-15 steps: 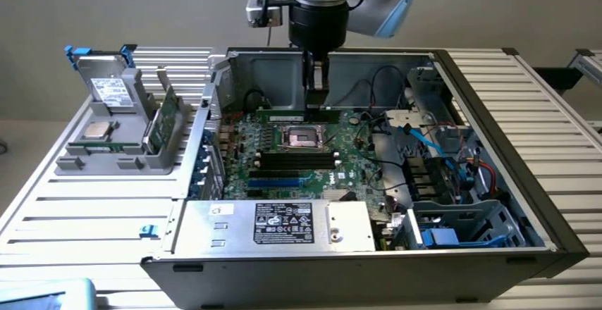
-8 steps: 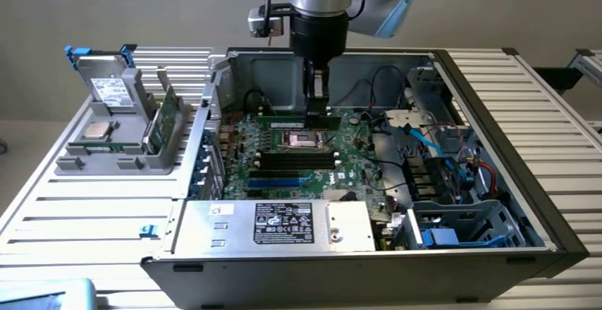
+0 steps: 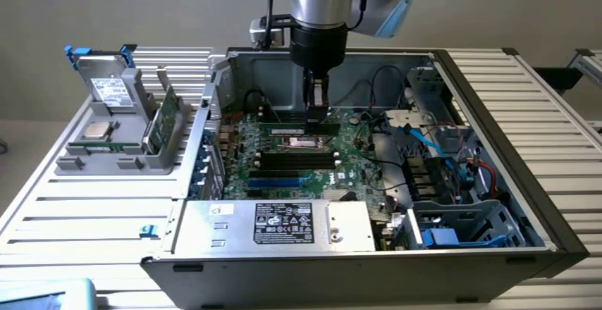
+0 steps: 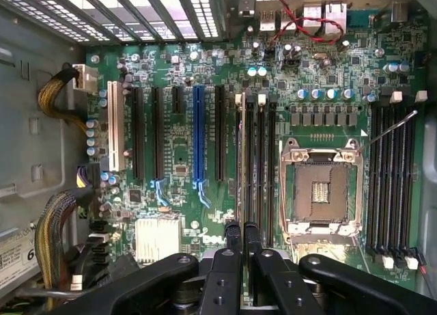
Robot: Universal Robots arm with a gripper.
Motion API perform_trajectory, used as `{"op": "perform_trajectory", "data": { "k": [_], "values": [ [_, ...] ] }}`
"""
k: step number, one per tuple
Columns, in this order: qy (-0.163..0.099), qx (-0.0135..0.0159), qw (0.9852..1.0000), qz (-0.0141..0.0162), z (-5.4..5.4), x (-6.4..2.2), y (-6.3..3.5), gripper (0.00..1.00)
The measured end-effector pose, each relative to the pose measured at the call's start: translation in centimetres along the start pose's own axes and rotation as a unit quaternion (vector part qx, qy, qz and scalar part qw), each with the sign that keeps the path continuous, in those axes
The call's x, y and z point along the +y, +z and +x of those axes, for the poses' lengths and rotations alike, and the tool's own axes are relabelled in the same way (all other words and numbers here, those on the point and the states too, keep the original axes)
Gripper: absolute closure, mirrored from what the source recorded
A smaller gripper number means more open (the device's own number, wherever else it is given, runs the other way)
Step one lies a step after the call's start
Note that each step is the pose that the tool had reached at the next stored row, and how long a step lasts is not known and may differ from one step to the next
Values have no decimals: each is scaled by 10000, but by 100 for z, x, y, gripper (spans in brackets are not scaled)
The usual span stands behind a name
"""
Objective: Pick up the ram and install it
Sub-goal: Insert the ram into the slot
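**Insertion step.** My pincer [image 4: 242, 236], clenched on the thin green ram stick [image 4: 242, 158], hangs inside the open dark grey computer case [image 3: 282, 282], which stands on the pale slatted bench [image 3: 56, 204].

**Wrist view.** The ram appears edge-on as a pale line. It runs along the row of long black memory slots [image 4: 263, 165], just beside the square metal processor socket [image 4: 321, 185] on the large green motherboard [image 4: 177, 165].

**Exterior view.** My pincer [image 3: 318, 113] grips the ram [image 3: 290, 128] by its upper edge. The stick stands upright with its label side towards the camera. I cannot tell whether its lower edge has entered a slot.

**Judgement.** The pick-up is done, and the seating is not yet shown complete. Seating calls for the stick to stay square to its slot with the notch matched, and for a straight press down. The white end latches [image 4: 239, 98] would need to stand open, and I cannot verify that they do.
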State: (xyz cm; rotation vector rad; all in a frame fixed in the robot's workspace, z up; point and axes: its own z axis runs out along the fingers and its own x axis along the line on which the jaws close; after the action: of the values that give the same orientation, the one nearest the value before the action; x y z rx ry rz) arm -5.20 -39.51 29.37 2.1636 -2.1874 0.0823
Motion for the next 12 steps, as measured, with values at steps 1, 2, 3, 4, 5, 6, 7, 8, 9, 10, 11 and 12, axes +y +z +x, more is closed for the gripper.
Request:
{"op": "perform_trajectory", "data": {
  "k": [1, 2, 3, 4, 5, 6, 7, 8, 9, 10, 11, 12],
  "values": [
    [0, 0, 10000, 0, -2, 0, 19, 87],
    [0, 0, 10000, 0, -3, 0, 37, 87],
    [0, 0, 10000, 0, -5, -1, 55, 87],
    [0, 0, 10000, 0, -7, -1, 72, 87],
    [0, 0, 10000, 0, -13, -1, 86, 87],
    [-1, 1, 10000, 0, -20, -1, 97, 87],
    [0, 1, 10000, 0, -28, -1, 106, 87],
    [0, 0, 10000, 0, -41, -1, 115, 87],
    [0, 0, 10000, 0, -54, -1, 125, 87],
    [0, -1, 10000, 0, -67, -1, 137, 87],
    [0, -2, 10000, 1, -73, -1, 151, 87],
    [0, -1, 10000, 1, -76, -1, 168, 87]
  ]
}}
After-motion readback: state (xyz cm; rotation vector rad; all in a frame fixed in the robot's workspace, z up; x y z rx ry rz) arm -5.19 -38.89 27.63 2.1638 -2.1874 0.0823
